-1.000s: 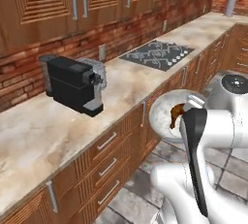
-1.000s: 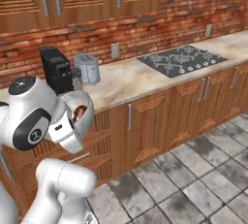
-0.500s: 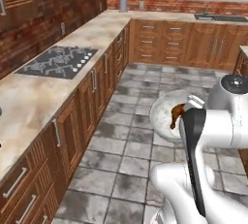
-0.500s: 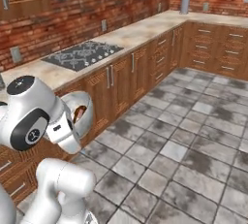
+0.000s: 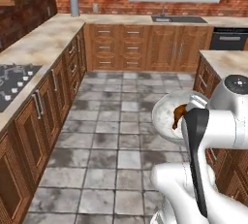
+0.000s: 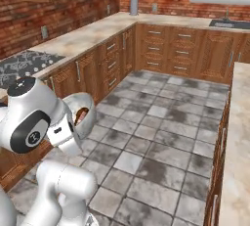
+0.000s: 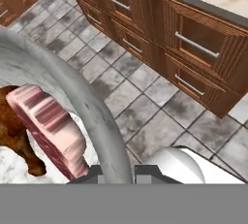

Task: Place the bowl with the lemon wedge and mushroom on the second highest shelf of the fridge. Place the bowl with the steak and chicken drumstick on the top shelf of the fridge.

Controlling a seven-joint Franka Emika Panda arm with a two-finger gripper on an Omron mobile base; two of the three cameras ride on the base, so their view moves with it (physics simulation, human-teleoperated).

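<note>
Gripper (image 7: 117, 172) pinching rim of bowl (image 7: 72, 89), held above tiled floor (image 5: 111, 136). Steak (image 7: 48, 128) leans on inner wall, long axis along rim; chicken drumstick (image 7: 14, 133) beside.

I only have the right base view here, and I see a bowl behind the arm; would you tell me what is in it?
Observer: The hand view shows a raw steak lying in the bowl, with a brown drumstick beside it.
Operator: Thanks. Is the gripper actually holding the bowl?
Observer: The bowl's rim runs down between the fingertips at the bottom of the hand view, so it looks clamped.
Operator: Anything ahead that I cannot see?
Observer: The left base view shows a dark appliance set under the far counter, right of the sink.
</note>
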